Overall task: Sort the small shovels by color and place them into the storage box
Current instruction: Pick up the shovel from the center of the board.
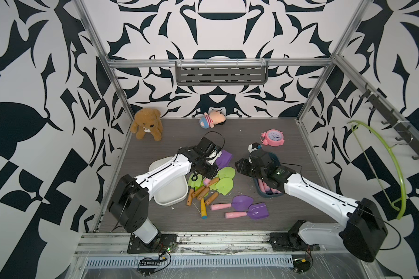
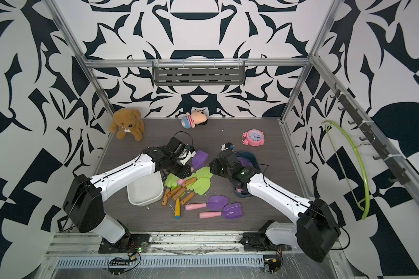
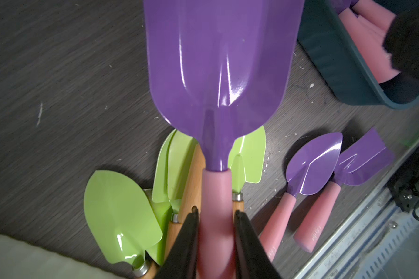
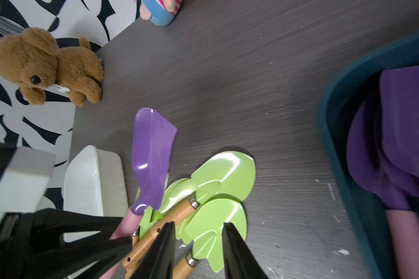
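My left gripper (image 3: 217, 215) is shut on the pink handle of a purple shovel (image 3: 218, 72), whose blade (image 1: 224, 157) rises above the pile in both top views. Under it lies a heap of green shovels (image 1: 225, 184) with brown handles, plus a yellow-handled, blue-tipped one (image 1: 203, 210). Two more purple shovels (image 1: 242, 201) (image 1: 259, 211) lie flat nearer the front. My right gripper (image 4: 198, 227) stands open and empty over the green blades (image 4: 218, 227), beside the dark teal storage box (image 1: 267, 196), which holds purple shovels with pink handles (image 4: 397, 145). A white storage box (image 1: 172, 201) sits left of the pile.
A brown teddy bear (image 1: 146, 123) and a small doll (image 1: 212, 119) lie along the back wall. A pink alarm clock (image 1: 272, 137) stands at the back right. A green hanger (image 1: 385, 157) hangs on the right wall's hook rail.
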Action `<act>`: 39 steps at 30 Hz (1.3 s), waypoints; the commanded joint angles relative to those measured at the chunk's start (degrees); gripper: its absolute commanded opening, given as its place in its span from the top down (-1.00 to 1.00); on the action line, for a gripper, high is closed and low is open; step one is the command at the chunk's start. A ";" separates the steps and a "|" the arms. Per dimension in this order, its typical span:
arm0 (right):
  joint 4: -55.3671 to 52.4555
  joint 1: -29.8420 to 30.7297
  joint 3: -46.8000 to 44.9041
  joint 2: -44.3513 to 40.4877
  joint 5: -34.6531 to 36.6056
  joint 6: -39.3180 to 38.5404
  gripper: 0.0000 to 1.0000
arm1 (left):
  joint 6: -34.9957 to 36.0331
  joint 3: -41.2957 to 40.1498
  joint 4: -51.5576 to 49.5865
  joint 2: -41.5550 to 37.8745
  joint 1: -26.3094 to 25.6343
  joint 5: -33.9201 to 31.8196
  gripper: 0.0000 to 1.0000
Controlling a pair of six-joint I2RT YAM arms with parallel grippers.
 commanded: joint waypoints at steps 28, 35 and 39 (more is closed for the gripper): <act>9.02 2.61 7.49 7.95 3.87 4.39 0.23 | -6.79 -0.91 2.48 -3.39 5.33 4.59 1.00; 9.52 2.85 8.82 7.57 2.65 3.30 0.22 | -8.31 -0.91 2.83 -2.87 5.45 5.23 1.00; 9.82 2.96 10.81 9.66 1.88 3.12 0.22 | -8.49 -0.65 2.84 -2.95 5.44 6.89 1.00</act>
